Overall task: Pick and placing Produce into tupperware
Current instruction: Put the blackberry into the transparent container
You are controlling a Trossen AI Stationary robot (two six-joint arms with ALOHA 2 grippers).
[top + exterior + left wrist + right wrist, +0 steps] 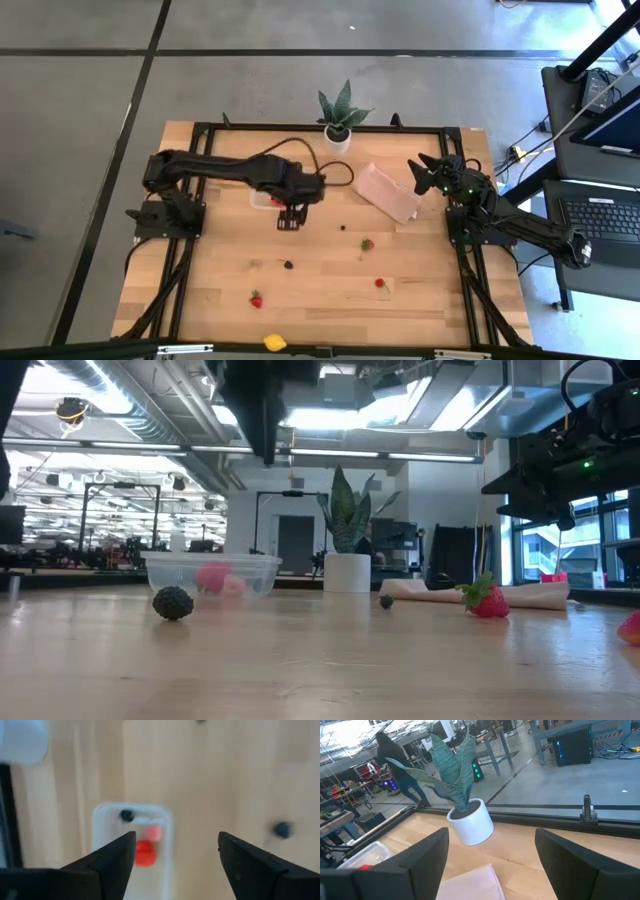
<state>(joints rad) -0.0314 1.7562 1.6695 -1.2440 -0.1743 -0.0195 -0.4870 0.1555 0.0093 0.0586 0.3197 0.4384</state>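
- the left gripper [290,220] hangs above the table [320,300], just beside the tupperware [264,200]; its jaws are released and grasp nothing.
- in the left wrist view the tupperware [132,850] lies below the spread jaws with three pieces in it: a red piece [145,854], a pink piece [154,832] and a dark berry [127,815].
- in the low view the pink piece [212,577] shows through the clear wall of the tupperware [212,573].
- the rest of the produce lies loose on the table: a dark berry [289,264], a smaller dark one [344,227], a strawberry [367,244], two more red pieces [256,299] [380,283] and a yellow lemon [274,342] at the near edge.
- the right gripper [428,172] waits at the far right of the table beside the tan sheet [388,192], jaws released and empty.
- a potted plant [340,118] stands at the far edge.
- a person [400,770] shows in the room beyond, in the right wrist view.
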